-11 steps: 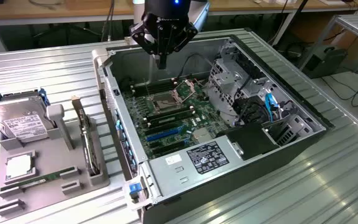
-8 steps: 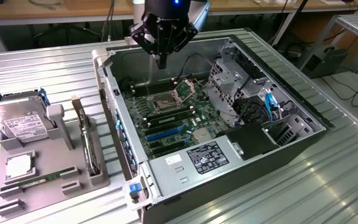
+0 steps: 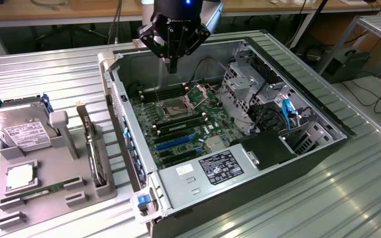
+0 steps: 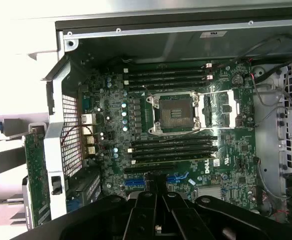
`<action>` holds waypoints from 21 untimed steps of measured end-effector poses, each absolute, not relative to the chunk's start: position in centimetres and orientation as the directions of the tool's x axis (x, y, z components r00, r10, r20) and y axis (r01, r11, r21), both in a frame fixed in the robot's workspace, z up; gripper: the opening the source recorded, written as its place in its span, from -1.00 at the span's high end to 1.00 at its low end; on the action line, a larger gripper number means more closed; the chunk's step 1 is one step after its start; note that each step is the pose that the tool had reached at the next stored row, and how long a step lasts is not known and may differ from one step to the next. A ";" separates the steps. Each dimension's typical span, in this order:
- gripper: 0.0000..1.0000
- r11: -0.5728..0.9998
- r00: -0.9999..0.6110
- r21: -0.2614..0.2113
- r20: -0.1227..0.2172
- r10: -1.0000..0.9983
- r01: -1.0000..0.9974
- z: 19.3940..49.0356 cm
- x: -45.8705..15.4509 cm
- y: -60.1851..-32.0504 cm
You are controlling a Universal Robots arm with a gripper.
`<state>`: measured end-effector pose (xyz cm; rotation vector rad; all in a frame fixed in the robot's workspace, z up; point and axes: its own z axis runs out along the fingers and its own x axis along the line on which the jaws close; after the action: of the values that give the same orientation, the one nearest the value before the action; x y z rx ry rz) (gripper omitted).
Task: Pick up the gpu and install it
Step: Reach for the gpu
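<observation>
We are looking at the hand (image 3: 172,67), closed together and gripping nothing, hovering above the open computer case (image 3: 119,94). The gpu (image 3: 93,148) is standing upright in the grey holder (image 3: 97,193) beside it, not yet picked up.

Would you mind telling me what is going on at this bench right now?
A single robot arm is working over an open computer case. Its gripper hangs shut and empty above the motherboard, close to the CPU socket. The gpu stands on edge in the gray tray beside the case, on the exterior view's left, not yet picked up.
</observation>
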<state>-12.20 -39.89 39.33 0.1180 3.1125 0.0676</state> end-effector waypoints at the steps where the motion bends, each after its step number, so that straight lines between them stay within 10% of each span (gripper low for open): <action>1: 0.79 0.996 -0.997 0.044 -0.024 0.076 0.075 39.3 -12.2 -39.9; 21: 0.79 0.996 -0.997 0.043 -0.025 0.076 0.075 39.1 -22.8 -40.8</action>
<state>-22.81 -40.75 39.13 0.1178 3.1125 0.0663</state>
